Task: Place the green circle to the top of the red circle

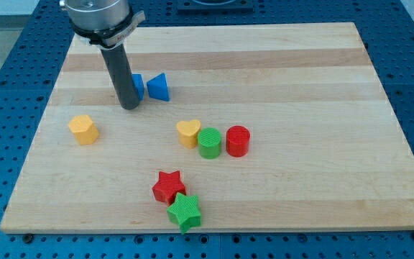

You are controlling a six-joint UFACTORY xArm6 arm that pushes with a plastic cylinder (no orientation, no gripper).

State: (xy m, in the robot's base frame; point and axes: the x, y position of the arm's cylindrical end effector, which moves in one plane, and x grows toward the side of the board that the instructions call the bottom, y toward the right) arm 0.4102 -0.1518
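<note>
The green circle (209, 142) stands near the board's middle, close to the red circle (238, 140) on its right and touching the yellow heart (188, 133) on its left. My tip (129, 106) rests on the board at the upper left, well up and left of the green circle. It stands just in front of a blue block (137, 84) that the rod partly hides.
A blue triangle (159, 87) lies right of the rod. A yellow hexagon-like block (83, 129) sits at the left. A red star (168, 186) and a green star (185, 211) touch near the bottom edge. The wooden board (300, 86) lies on a blue perforated table.
</note>
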